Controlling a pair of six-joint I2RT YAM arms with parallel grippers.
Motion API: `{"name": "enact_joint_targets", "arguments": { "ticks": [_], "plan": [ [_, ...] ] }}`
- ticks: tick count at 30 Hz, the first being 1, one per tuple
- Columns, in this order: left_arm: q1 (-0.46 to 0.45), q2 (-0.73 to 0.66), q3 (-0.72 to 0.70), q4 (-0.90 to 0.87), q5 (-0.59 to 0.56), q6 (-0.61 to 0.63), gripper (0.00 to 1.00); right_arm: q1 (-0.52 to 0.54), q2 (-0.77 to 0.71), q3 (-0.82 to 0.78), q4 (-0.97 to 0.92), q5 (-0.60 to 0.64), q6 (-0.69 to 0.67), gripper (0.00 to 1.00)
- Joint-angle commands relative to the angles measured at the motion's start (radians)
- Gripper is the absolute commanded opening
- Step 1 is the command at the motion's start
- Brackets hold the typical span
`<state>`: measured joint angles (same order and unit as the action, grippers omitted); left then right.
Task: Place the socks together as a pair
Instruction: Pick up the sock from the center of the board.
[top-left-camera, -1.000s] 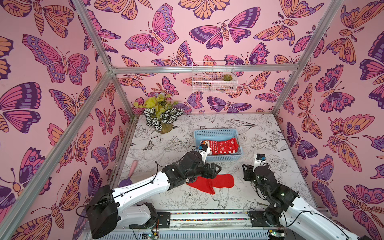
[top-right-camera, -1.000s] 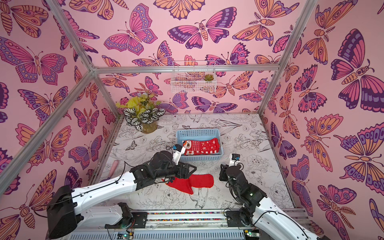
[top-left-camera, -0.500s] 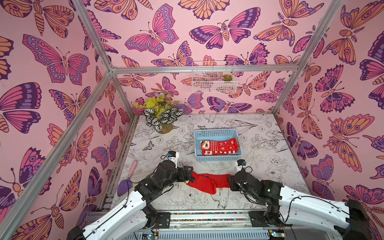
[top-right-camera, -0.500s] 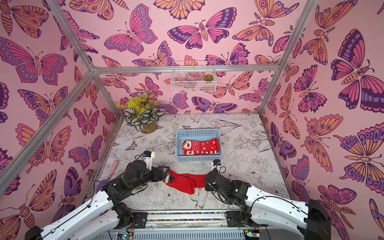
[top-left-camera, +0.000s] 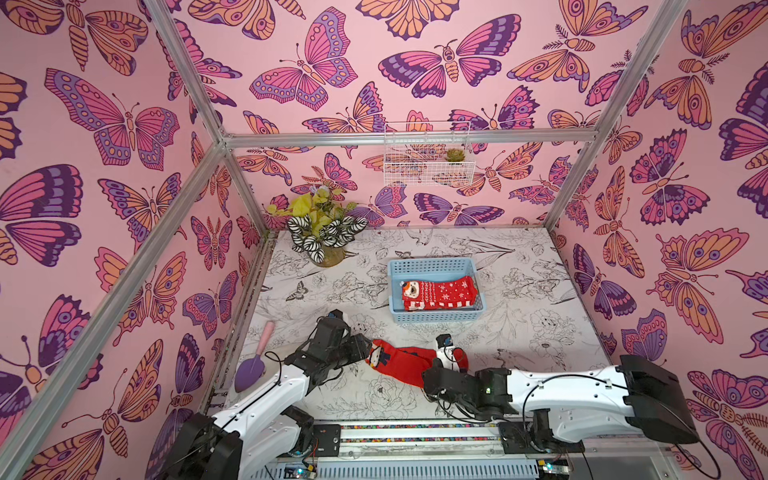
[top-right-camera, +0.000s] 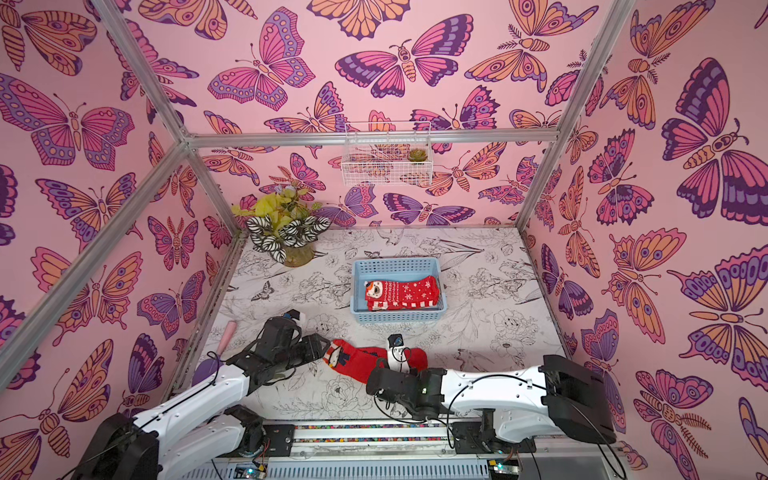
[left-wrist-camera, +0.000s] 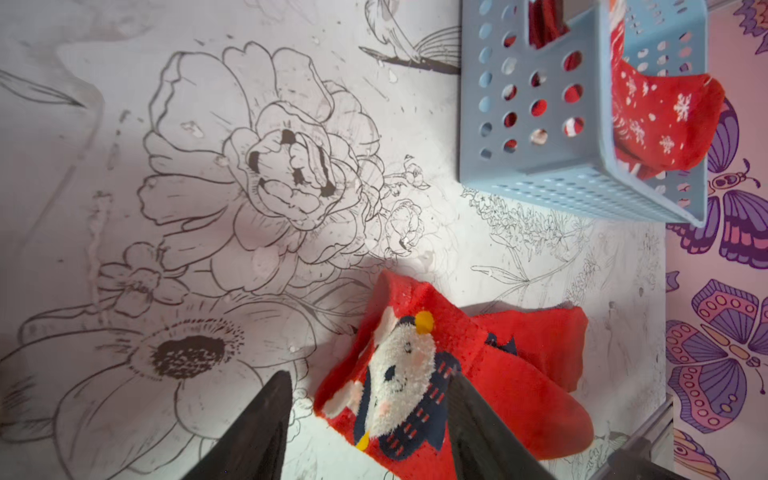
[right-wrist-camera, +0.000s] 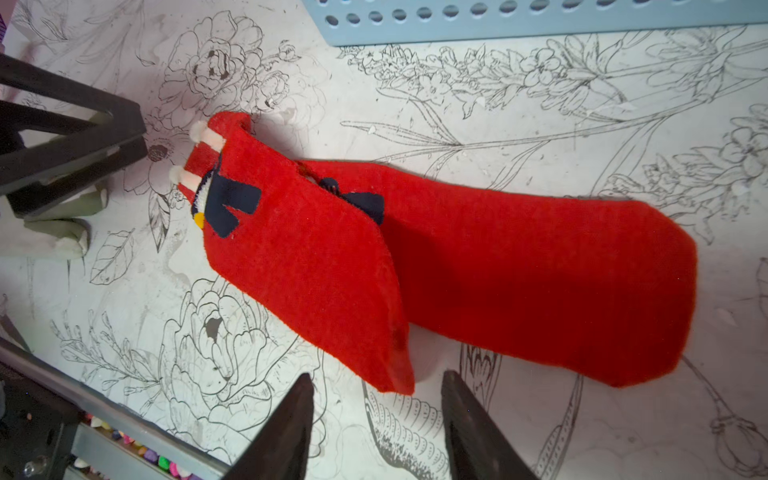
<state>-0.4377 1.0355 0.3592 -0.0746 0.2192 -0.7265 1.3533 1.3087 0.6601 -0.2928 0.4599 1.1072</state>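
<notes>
On the flowered table, snowflake socks are held in a blue basket. Nearer the front, two red socks are laid overlapping (at an angle, not aligned). The left gripper is spread astride one cuff. The right gripper is parted, empty, at a toe end.

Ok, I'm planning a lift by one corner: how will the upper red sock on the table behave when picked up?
Probably floppy: the upper red sock lies flat and limp, its cuff curling up. Likely light, being thin fuzzy knit. It overlaps the lower red sock, so the fuzzy faces may cling and drag that one along.
</notes>
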Motion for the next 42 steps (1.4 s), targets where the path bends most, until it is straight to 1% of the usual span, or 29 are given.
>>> {"name": "enact_joint_targets", "arguments": {
  "ticks": [1,4,7,10,13,14,17,19,22,23,25,27,29,32,35,37,40,42],
  "plan": [
    [0.01,0.045,0.001,0.035,0.032,0.042,0.58,0.01,0.037,0.038,0.007,0.039,0.04,0.5],
    [0.013,0.099,0.021,0.036,0.045,0.065,0.56,0.01,0.069,0.056,-0.031,0.076,0.076,0.39],
    [0.013,0.147,0.042,0.036,0.07,0.078,0.54,0.008,0.072,0.052,-0.028,0.088,0.077,0.27],
    [0.013,0.18,0.058,0.036,0.066,0.087,0.52,0.003,0.079,0.044,-0.026,0.095,0.082,0.25],
    [0.013,0.193,0.064,0.044,0.08,0.09,0.45,-0.011,0.085,0.03,0.0,0.07,0.082,0.28],
    [0.013,0.195,0.065,0.046,0.082,0.09,0.45,-0.013,0.087,0.027,0.007,0.065,0.083,0.28],
    [0.014,0.197,0.064,0.048,0.077,0.103,0.4,-0.017,0.096,0.026,0.013,0.058,0.084,0.27],
    [0.013,0.199,0.062,0.047,0.066,0.104,0.34,-0.022,0.098,0.025,0.012,0.059,0.088,0.21],
    [0.013,0.191,0.05,0.055,0.046,0.086,0.31,-0.027,0.094,0.02,0.014,0.061,0.089,0.09],
    [0.013,0.188,0.048,0.056,0.036,0.086,0.3,-0.029,0.093,0.02,0.013,0.06,0.085,0.07],
    [0.013,0.185,0.048,0.058,0.029,0.091,0.24,-0.038,0.095,0.021,0.011,0.054,0.081,0.03],
    [0.013,0.188,0.053,0.057,0.039,0.093,0.21,-0.043,0.094,0.021,0.008,0.052,0.074,0.0],
    [0.014,0.191,0.055,0.056,0.044,0.09,0.16,-0.046,0.087,0.021,-0.002,0.055,0.074,0.0],
    [0.013,0.191,0.053,0.056,0.037,0.076,0.04,-0.062,0.066,0.019,-0.023,0.049,0.075,0.0],
    [0.014,0.169,0.069,0.017,0.045,0.085,0.0,-0.071,0.025,0.016,-0.019,0.043,0.059,0.0],
    [0.014,0.126,0.072,-0.014,0.041,0.087,0.0,-0.072,-0.003,0.02,-0.025,0.045,0.044,0.0],
    [0.015,0.025,0.045,-0.025,0.021,0.068,0.0,-0.077,-0.03,0.035,-0.046,0.047,0.013,0.0],
    [0.014,-0.052,0.038,-0.064,0.004,0.064,0.0,-0.083,-0.039,0.047,-0.083,0.063,0.008,0.0]
  ]
}}
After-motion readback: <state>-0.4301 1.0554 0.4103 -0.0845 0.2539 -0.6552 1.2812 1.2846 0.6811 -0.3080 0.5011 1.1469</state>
